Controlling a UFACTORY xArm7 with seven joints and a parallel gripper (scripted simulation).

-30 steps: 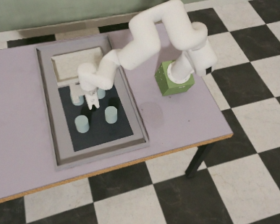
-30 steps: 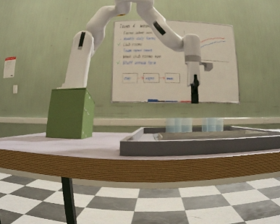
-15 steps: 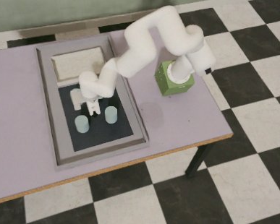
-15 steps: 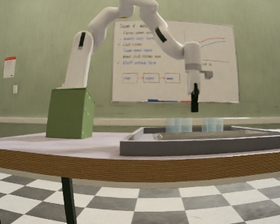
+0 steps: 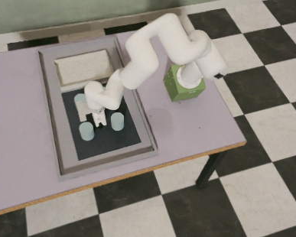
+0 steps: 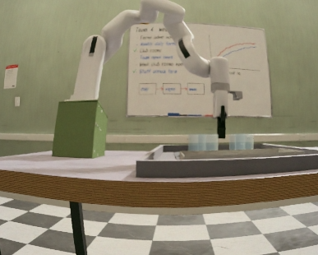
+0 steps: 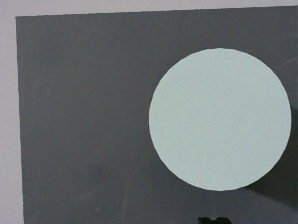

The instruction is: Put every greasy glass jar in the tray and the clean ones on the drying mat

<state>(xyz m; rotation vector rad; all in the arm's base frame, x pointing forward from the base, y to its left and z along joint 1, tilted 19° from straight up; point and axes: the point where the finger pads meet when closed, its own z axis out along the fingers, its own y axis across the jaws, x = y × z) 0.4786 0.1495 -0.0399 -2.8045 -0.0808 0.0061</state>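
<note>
Several pale blue-green jars stand upright on the dark mat (image 5: 105, 148) (image 7: 75, 110). In the top view, one jar (image 5: 86, 131) is at the front left and another jar (image 5: 117, 121) at the front right. A back-left jar (image 5: 79, 99) is partly covered by the arm, and one farther back is almost hidden. My gripper (image 5: 100, 124) (image 6: 222, 136) (image 7: 214, 220) is shut and empty, pointing down above the mat between the jars. In the wrist view, one round jar top (image 7: 220, 120) lies just beyond the fingertips. The cream tray (image 5: 83, 69) is empty. No grease is visible.
A raised grey frame (image 5: 50, 115) (image 6: 236, 169) surrounds the mat and tray on the lilac table (image 5: 21, 153). The arm stands on a green block (image 5: 179, 92) (image 6: 76, 129) to the right in the top view. The arm's links pass over the frame's right side.
</note>
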